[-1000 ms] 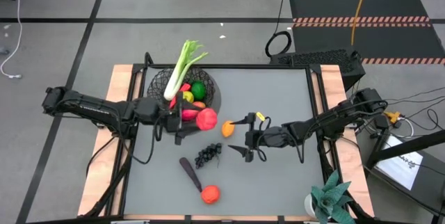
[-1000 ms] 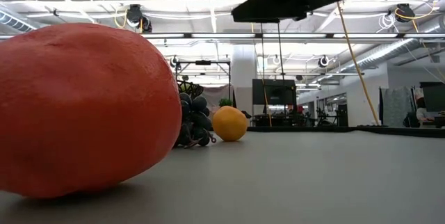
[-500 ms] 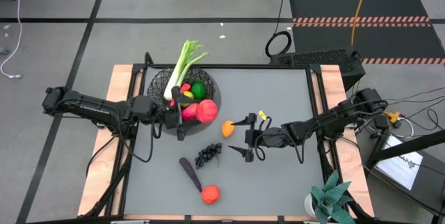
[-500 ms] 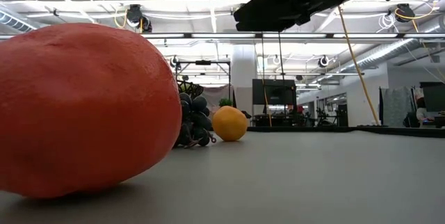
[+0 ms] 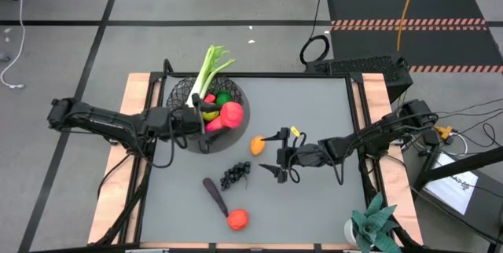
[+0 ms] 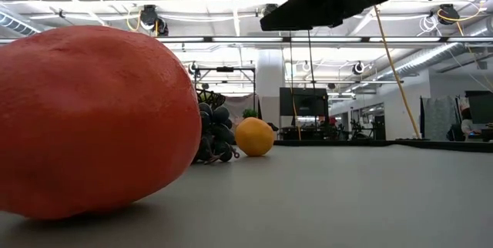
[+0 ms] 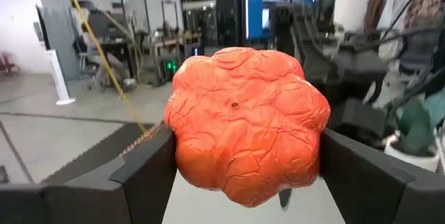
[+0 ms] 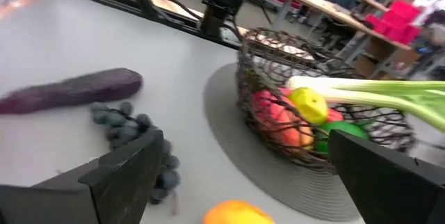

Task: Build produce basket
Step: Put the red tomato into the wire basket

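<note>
The black wire basket (image 5: 185,96) stands at the table's far left and holds the leek (image 5: 206,71), a lime (image 5: 224,100) and yellow and red fruits. My left gripper (image 5: 222,119) is shut on a pink-red lumpy round fruit (image 5: 233,115) above the basket's near right rim. My right gripper (image 5: 275,155) hangs open mid-table beside the orange (image 5: 257,144). The grapes (image 5: 234,176), the eggplant (image 5: 214,194) and a red-orange fruit (image 5: 237,219) lie nearer. The right wrist view shows the basket (image 8: 313,106), eggplant (image 8: 69,88) and grapes (image 8: 132,133). My left gripper pinches the pink-red fruit by its two opposite sides (image 7: 182,147), one finger (image 7: 142,175) on each side. The fingers come level from the table's left. The fruit is lifted clear, above the basket's rim.
A spiky teal-green plant (image 5: 377,225) stands at the near right corner. Wooden strips (image 5: 369,119) border the grey table top on both sides. In the low view the red-orange fruit (image 6: 85,117) fills the left, with the grapes (image 6: 216,136) and orange (image 6: 254,136) behind it.
My left gripper has carried the pink-red fruit toward the table's far edge and slightly left, from beside the basket's near right side to above its rim. It has stayed shut on the fruit throughout.
</note>
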`<state>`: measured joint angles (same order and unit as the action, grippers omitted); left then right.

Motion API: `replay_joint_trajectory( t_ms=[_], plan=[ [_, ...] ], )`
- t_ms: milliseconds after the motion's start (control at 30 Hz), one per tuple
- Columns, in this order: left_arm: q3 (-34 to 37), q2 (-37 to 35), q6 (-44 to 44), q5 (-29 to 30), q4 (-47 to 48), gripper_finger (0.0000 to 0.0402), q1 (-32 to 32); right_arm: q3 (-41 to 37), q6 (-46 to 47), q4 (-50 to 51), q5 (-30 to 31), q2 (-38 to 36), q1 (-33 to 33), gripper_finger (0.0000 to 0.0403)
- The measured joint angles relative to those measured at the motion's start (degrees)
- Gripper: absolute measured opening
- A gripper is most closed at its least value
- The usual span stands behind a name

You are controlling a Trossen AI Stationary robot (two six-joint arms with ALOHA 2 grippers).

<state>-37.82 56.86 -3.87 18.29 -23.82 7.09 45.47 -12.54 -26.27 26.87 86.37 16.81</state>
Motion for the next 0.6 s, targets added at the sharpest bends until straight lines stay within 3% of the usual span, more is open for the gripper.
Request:
replay_joint_trajectory(
  t_ms=[167, 333, 467, 600],
  plan=[
    [0.00, -2.04, -2.69, 3.31, 8.92, 0.0309, 0.02, 0.00, -1.76, -0.05, 0.30, 0.00, -1.57, 0.0400],
    [0.00, -2.34, -3.27, 18.40, 21.79, 0.0323, 0.00, 0.00, -1.73, -0.05, 0.15, 0.00, -3.41, 0.0400],
    [0.00, -2.34, 2.72, 30.43, 34.93, 0.0328, -0.24, 0.00, -1.16, -0.03, 0.15, 0.00, -4.47, 0.0400],
    [0.00, -2.58, 11.37, 32.62, 45.58, 0.0320, -1.77, -1.19, -0.02, -0.34, 0.11, -0.02, -5.26, 0.0400]
  ],
)
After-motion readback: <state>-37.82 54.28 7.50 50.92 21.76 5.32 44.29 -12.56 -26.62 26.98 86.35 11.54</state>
